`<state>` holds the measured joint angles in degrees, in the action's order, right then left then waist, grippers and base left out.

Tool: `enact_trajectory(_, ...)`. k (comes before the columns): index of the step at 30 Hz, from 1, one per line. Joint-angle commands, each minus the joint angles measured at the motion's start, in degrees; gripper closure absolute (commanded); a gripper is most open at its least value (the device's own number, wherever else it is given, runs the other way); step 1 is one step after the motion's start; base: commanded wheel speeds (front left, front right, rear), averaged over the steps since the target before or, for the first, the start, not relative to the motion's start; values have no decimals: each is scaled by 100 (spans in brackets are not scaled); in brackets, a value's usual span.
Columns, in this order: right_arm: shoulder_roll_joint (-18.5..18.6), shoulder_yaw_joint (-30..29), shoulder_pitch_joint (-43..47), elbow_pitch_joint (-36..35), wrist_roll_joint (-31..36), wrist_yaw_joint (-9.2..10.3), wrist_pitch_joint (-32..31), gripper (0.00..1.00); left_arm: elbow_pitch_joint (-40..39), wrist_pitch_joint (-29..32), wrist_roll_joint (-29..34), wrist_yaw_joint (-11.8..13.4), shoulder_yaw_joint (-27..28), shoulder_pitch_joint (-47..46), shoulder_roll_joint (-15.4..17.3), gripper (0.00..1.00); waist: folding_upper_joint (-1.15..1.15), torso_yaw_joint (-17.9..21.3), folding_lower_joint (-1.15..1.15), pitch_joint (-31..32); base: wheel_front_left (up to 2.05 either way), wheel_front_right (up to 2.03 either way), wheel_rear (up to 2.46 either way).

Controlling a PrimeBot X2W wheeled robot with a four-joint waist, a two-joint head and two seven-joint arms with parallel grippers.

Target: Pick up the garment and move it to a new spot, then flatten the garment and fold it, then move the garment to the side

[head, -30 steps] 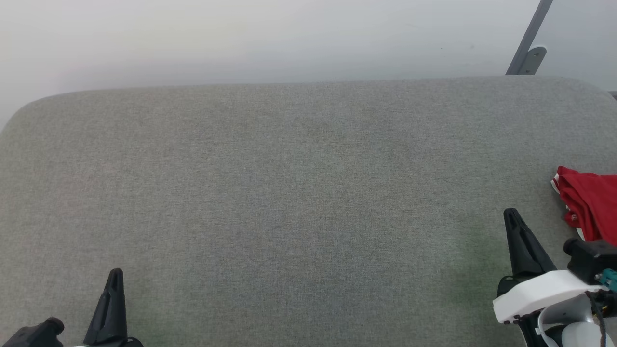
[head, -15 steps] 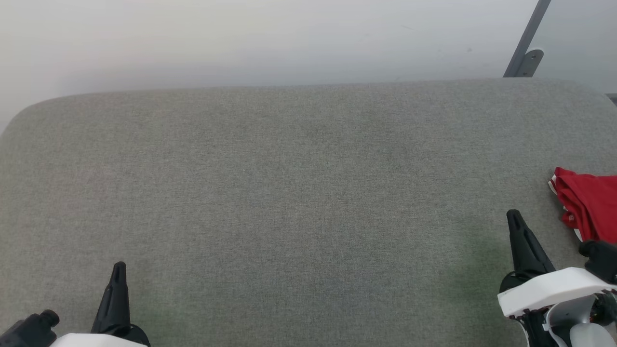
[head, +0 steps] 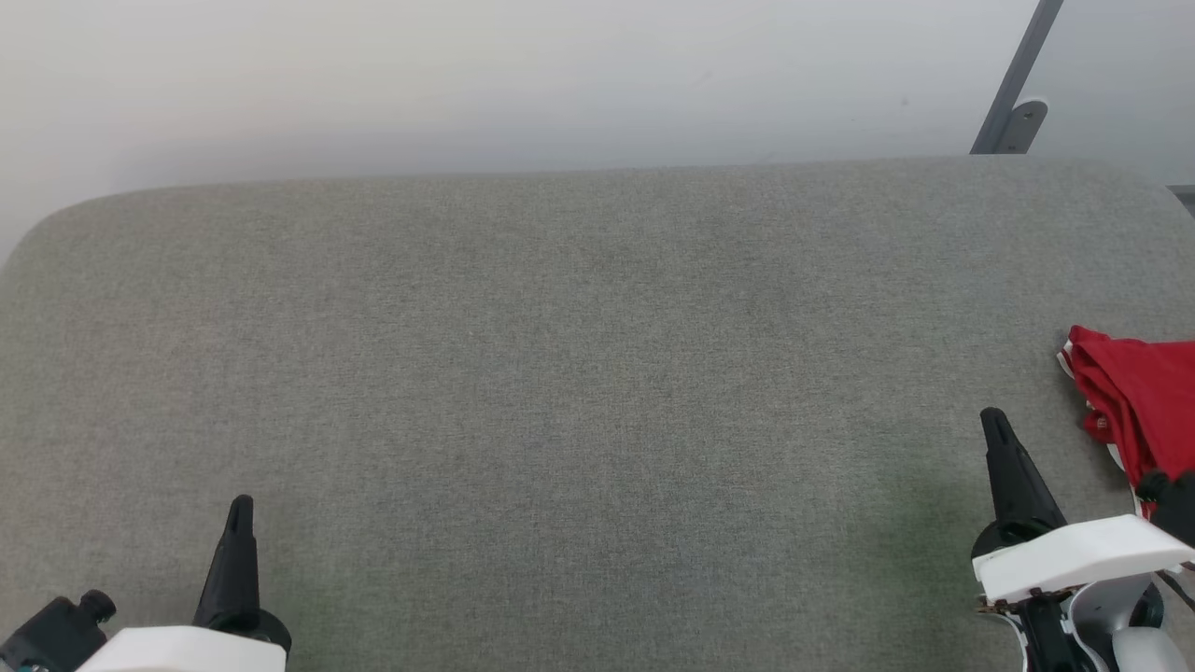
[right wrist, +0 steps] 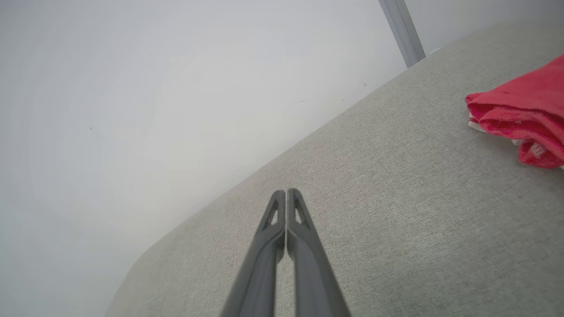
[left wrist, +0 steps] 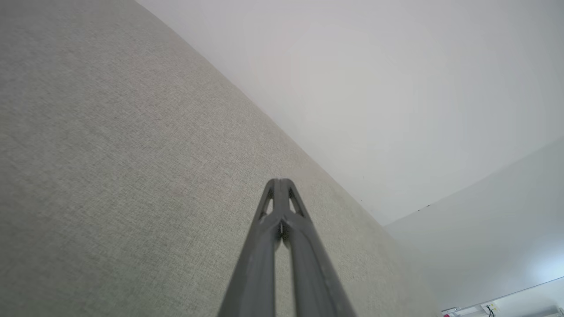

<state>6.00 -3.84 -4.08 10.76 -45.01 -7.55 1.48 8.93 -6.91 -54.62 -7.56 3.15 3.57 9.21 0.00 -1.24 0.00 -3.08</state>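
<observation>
Fingers (left wrist: 257,264) of left gripper (head: 241,509) pressed together at 7 o'clock, empty, right gripper (head: 991,420) at 5 o'clock likewise closed on nothing, grey fabric tabletop (head: 560,355), red garment (head: 1134,392) bunched on it at 3 o'clock edge

The right gripper (right wrist: 286,192) has its jaws pressed together with nothing between them, seen against the grey fabric-covered counter (right wrist: 410,211). It is well apart from the garment (right wrist: 522,110), off to the garment's left. The garment lies on the counter in bunched red folds with a little white trim underneath. Up and left of the garment, a grey post (right wrist: 402,31) stands against a pale wall (right wrist: 154,110).
</observation>
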Motion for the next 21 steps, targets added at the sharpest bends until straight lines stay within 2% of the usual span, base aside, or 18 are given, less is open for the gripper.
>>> enact_trajectory(1,5,-24,-115,-55,-246,3,-35,100,-30,64,-229,5,44,-189,19,100,0,3,0,6,0,0,0)
enact_trajectory(21,-92,-100,-160,56,-1548,4,-258,100,120,406,-1289,7,95,-421,-140,100,0,29,0,68,0,0,0)
